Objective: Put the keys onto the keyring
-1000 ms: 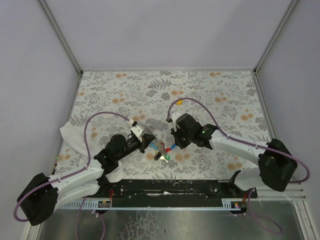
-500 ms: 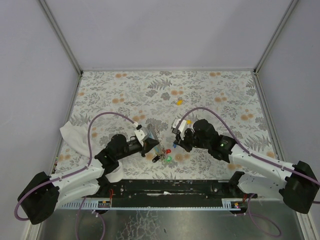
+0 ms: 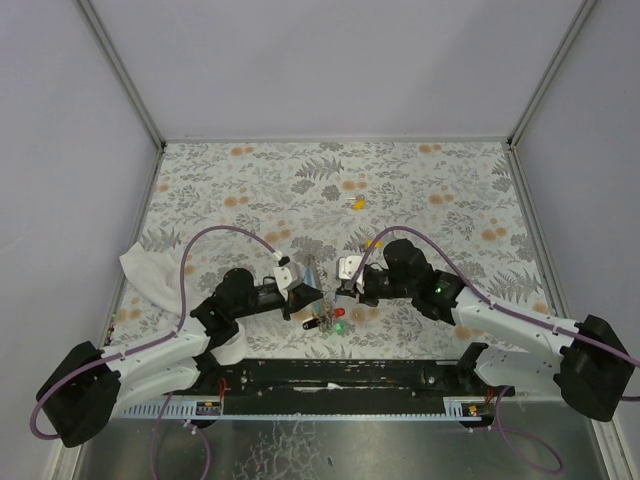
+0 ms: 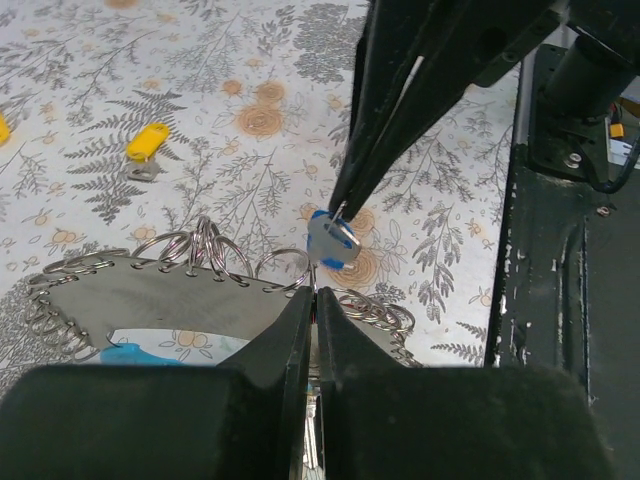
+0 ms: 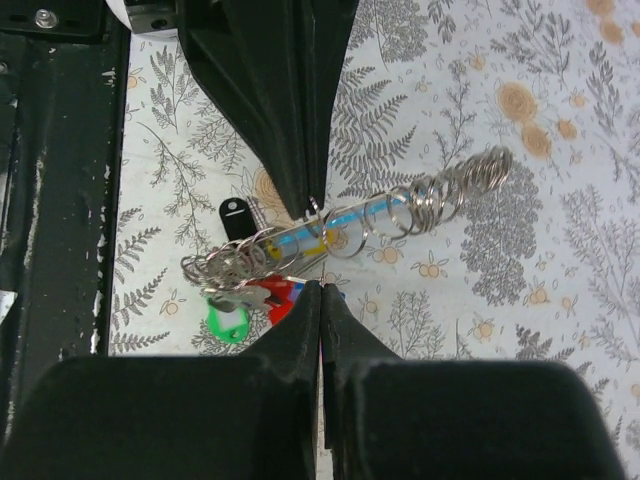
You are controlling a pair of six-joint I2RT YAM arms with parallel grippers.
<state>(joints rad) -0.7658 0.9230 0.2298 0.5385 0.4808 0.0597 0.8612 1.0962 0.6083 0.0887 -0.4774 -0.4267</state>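
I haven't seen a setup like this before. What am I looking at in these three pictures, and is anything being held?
A robot's left arm and right arm are bolted at the near edge of a patterned table. One picture looks down from overhead. The other two come from a camera on each wrist, so each shows its own fingers at the bottom. On the table lie a white cloth and a loose yellow key. The left fingers are shut on the keyring, a strap edged with metal rings. A clump of red, green and black keys sits at one end. The right fingers pinch a blue key beside the rings.
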